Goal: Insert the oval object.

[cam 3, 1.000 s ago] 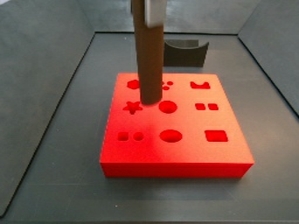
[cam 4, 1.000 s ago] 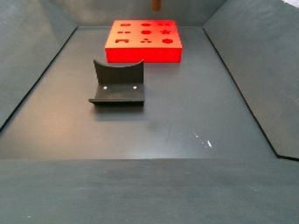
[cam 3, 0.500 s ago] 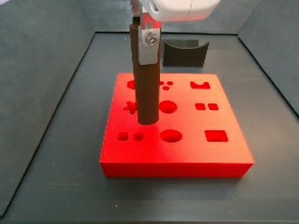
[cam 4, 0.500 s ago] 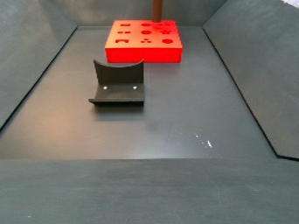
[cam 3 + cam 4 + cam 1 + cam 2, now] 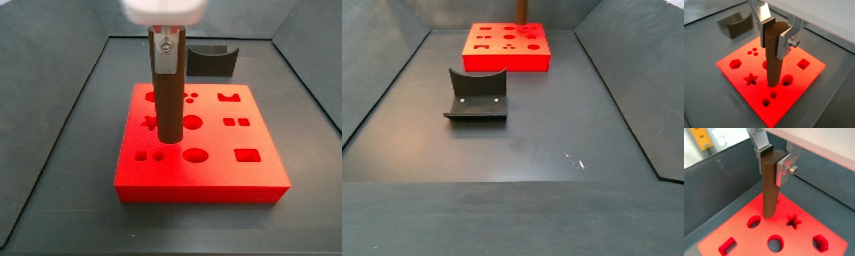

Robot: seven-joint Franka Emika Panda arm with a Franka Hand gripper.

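Note:
My gripper (image 5: 162,45) is shut on the top end of the oval object (image 5: 167,95), a long brown peg that hangs upright over the red board (image 5: 261,178). In this side view the peg's lower end sits low over the board, between the star hole (image 5: 151,123) and a round hole (image 5: 191,122). I cannot tell whether it touches. Both wrist views show the silver fingers (image 5: 784,42) (image 5: 782,168) clamping the peg (image 5: 773,62) (image 5: 769,193) from two sides. In a side view only the peg's tip (image 5: 523,10) shows above the far board (image 5: 482,62).
The dark fixture (image 5: 211,60) stands on the floor behind the board; in a side view it (image 5: 476,95) is nearer the camera, and a wrist view (image 5: 737,24) shows it too. Grey walls (image 5: 74,90) enclose the floor. The board has several shaped holes.
The gripper has come down into the side view with the peg. The peg's lower end has moved down towards the board's middle, mostly in the first half second.

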